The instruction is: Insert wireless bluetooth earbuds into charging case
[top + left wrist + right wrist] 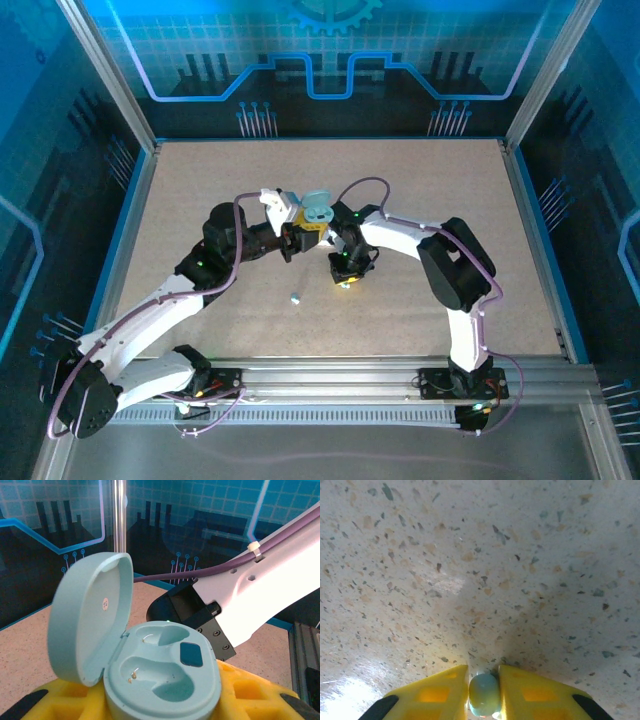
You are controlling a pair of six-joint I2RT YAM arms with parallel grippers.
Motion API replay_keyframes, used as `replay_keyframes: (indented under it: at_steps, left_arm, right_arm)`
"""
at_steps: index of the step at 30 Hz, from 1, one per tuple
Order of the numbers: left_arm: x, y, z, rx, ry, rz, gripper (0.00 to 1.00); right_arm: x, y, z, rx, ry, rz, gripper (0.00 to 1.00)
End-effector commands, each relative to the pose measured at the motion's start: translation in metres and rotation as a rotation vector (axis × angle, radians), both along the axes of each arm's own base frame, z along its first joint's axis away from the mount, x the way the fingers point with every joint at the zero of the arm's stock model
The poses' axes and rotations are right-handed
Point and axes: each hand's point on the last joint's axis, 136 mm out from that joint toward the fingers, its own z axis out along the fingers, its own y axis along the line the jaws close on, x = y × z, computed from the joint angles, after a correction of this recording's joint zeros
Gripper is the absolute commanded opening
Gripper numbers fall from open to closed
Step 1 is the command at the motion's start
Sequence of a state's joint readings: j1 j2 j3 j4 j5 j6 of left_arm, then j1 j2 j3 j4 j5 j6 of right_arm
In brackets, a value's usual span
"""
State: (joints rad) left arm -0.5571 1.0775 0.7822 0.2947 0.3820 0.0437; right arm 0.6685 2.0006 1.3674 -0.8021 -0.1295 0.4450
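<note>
Currently: left fingers clamp the open light-blue charging case, lid raised at frame left, both wells empty. Just lower right in the top view, right fingers pinch a light-blue earbud against the table; the case lies up-left of it.

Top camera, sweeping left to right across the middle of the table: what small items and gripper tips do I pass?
loose earbud → open light blue case, in the left gripper → right gripper, pinching a second earbud
</note>
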Motion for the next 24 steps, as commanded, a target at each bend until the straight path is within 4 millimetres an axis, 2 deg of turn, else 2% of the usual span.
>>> replay_keyframes:
  at_steps: [1, 6, 8, 11, 12, 17, 20, 24]
  left_arm:
    - [-0.001, 0.000, 0.006, -0.007, -0.016, -0.009, 0.33]
    - [-0.001, 0.000, 0.007, -0.010, -0.017, -0.010, 0.33]
    - [-0.001, 0.001, 0.007, -0.008, -0.019, -0.005, 0.33]
    - [0.000, 0.002, 0.007, -0.007, -0.018, 0.003, 0.33]
    - [0.001, 0.003, 0.007, -0.007, -0.020, 0.010, 0.33]
    - [0.005, 0.007, 0.005, -0.008, -0.023, 0.048, 0.33]
    - [0.008, 0.010, 0.003, -0.006, -0.022, 0.066, 0.33]
    - [0.015, 0.015, 0.000, -0.017, -0.015, 0.092, 0.33]
  right_arm:
    - [-0.007, -0.001, -0.006, -0.045, 0.024, 0.036, 0.24]
    - [-0.005, 0.001, 0.000, -0.028, 0.011, 0.035, 0.20]
    - [-0.003, 0.003, 0.010, 0.008, -0.006, 0.029, 0.19]
    - [0.002, 0.007, 0.036, 0.139, -0.029, -0.020, 0.18]
    - [0.005, 0.009, 0.046, 0.209, -0.038, -0.048, 0.18]
    - [0.011, 0.012, 0.127, 0.645, -0.072, -0.136, 0.18]
    - [0.013, 0.002, 0.171, 0.884, -0.047, -0.184, 0.18]
    - [0.010, -0.012, 0.223, 1.094, -0.028, -0.181, 0.18]
